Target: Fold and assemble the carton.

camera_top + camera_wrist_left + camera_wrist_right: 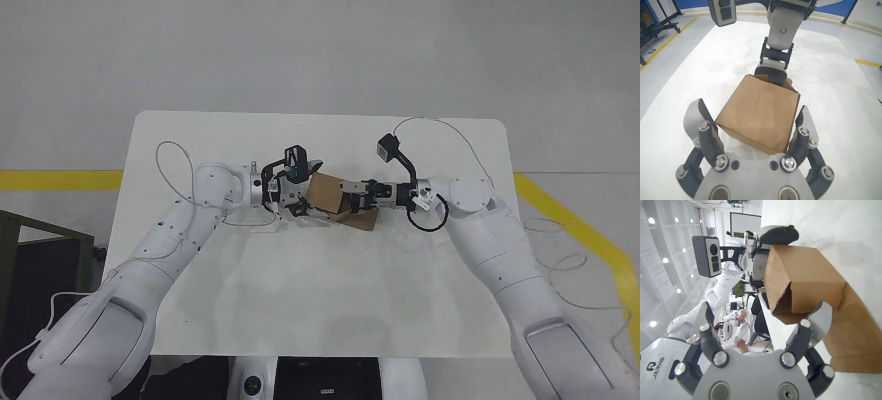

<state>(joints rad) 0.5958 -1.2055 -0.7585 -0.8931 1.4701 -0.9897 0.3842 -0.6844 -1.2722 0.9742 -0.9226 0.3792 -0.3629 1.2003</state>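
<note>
The brown carton is above mid-bench, somewhat nearer the far edge and well apart from all four edges of the white bench. The left gripper has its fingers spread wide across the carton's left end, pads pressed to both side edges, holding it. The right gripper has its fingers far apart and grips nothing. One finger rests at the lip of the carton's open right end, the other well off it. A flap sticks out in the air beside that opening.
</note>
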